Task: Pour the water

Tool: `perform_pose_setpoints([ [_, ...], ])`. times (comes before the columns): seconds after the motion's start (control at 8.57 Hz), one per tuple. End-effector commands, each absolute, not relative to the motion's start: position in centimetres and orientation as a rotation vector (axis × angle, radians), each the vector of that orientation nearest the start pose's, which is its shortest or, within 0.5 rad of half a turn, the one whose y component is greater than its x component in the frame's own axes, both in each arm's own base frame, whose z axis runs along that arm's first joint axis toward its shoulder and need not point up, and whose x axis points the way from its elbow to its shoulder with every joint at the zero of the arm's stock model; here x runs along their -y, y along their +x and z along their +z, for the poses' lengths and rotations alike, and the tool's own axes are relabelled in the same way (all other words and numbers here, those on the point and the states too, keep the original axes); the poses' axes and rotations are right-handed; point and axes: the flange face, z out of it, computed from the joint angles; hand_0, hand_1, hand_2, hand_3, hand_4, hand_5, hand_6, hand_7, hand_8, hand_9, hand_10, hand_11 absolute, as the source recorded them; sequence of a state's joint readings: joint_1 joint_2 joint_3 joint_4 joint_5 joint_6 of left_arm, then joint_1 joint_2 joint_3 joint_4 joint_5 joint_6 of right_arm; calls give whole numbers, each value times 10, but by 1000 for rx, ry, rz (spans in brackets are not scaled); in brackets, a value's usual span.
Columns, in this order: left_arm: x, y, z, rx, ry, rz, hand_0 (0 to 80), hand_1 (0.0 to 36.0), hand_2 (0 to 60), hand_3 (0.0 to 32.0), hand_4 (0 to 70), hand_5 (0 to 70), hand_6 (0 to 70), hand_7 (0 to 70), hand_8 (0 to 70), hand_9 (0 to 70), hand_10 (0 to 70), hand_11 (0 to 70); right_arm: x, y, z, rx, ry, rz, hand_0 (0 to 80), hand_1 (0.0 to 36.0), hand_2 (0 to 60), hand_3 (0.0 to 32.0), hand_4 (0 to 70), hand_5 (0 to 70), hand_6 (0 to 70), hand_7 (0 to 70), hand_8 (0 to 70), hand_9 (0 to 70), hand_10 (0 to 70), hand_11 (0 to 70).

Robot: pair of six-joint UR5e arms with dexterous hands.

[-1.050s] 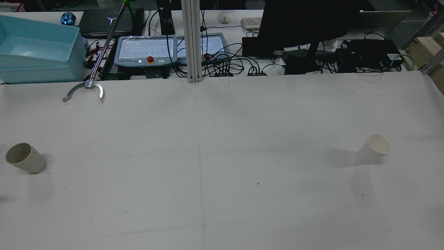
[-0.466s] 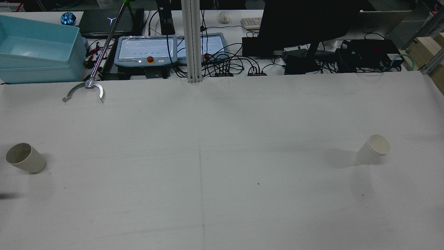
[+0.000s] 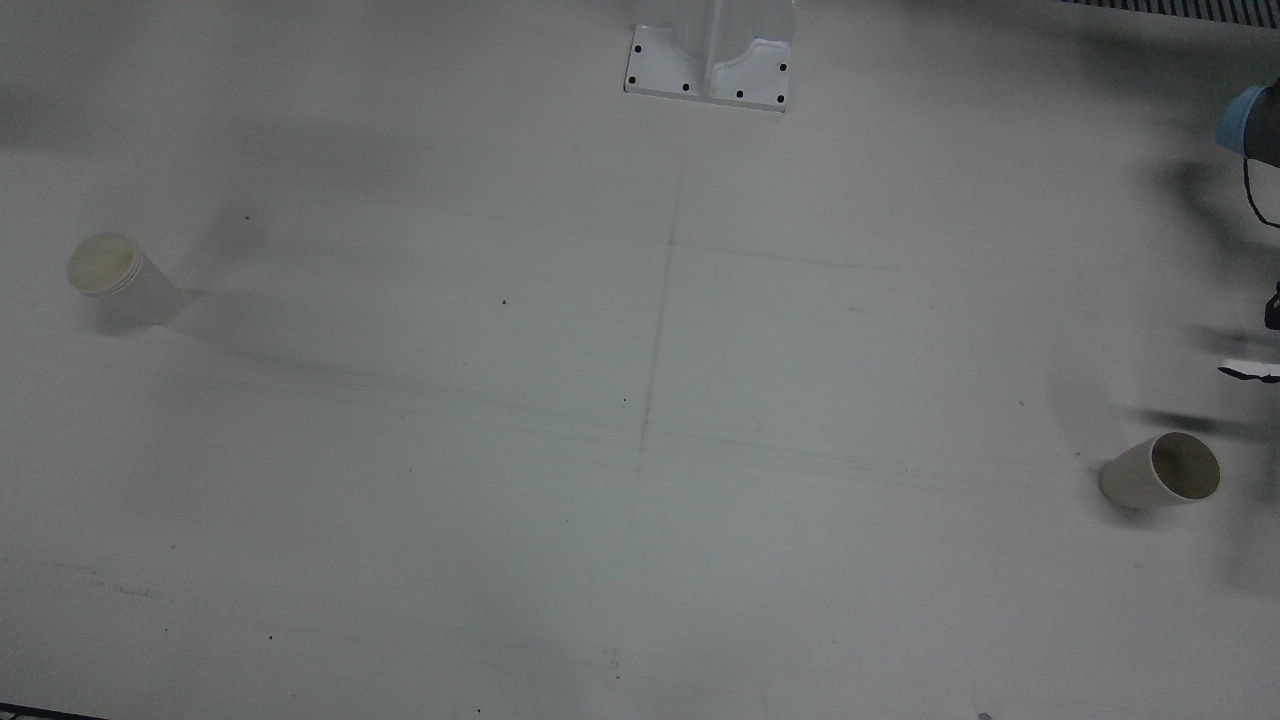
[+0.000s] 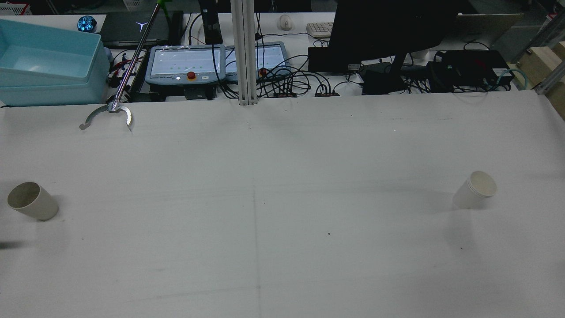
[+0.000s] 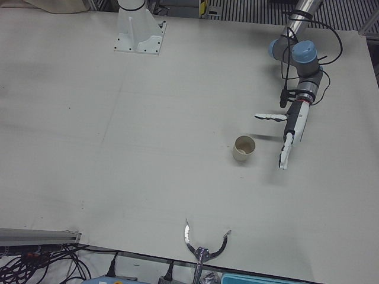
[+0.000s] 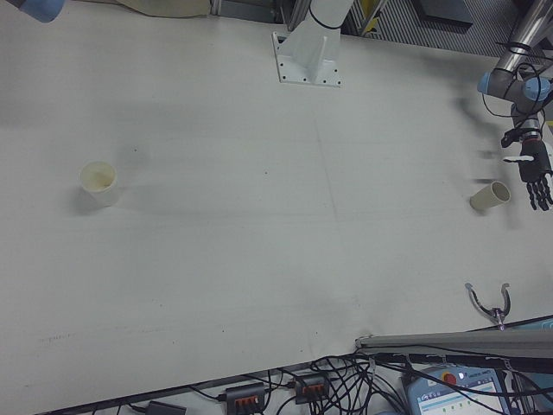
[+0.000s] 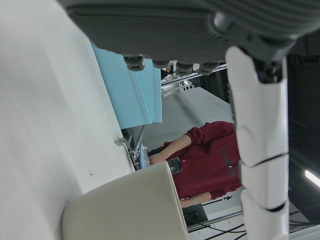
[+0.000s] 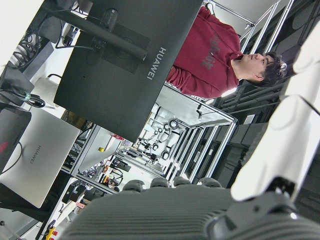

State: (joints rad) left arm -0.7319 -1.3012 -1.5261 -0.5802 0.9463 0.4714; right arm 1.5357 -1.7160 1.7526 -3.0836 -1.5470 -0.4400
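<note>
While both cups stand upright and well apart on the white table (image 4: 282,247), nothing touches either one. The beige cup (image 5: 243,148) sits on the robot's left half, its mouth open to the ceiling, and I cannot tell whether it holds any water. The white paper cup (image 6: 98,183) stands far across on the robot's right half, alone on bare cloth.

Just beside the beige cup, on its outer side, the left hand (image 5: 289,133) hangs from its arm (image 5: 299,59) with the fingers (image 5: 285,156) stretched out straight and spread, holding nothing; one finger juts sideways away from the others. It is clear of the cup. The left hand view shows the cup's wall close under that hand.

The right hand appears only in its own camera as a pale finger (image 8: 285,150) at the frame's edge, pointed out over the room, so whether it is spread or curled I cannot tell.

Past the table's far edge lie a metal grabber tool (image 4: 110,115), a light blue bin (image 4: 48,66), and a person in a red sweatshirt (image 8: 210,50).
</note>
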Motion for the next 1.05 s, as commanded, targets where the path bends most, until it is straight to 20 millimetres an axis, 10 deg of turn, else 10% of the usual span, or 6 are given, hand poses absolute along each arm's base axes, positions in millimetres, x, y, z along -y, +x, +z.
perform_pose_setpoints([
  [0.0,389,144,779,-2379,60,-1877,569,244,54,0,27,10,0,48,0,0,14,47,447,112,661,-2527,-524,-2297,448,116,54,0,0,0,0,0,0,0,0,0],
  [0.47,365,200,804,-2296,-24,-1885,542,222,53,0,31,11,0,49,0,0,22,56,459,110,665,-2526,-520,-2305,446,116,60,0,0,0,0,0,0,0,0,0],
  [0.93,367,191,808,-2292,18,-1913,563,235,50,0,40,52,9,60,0,0,35,77,460,109,666,-2525,-518,-2307,443,113,54,0,0,0,0,0,0,0,0,0],
])
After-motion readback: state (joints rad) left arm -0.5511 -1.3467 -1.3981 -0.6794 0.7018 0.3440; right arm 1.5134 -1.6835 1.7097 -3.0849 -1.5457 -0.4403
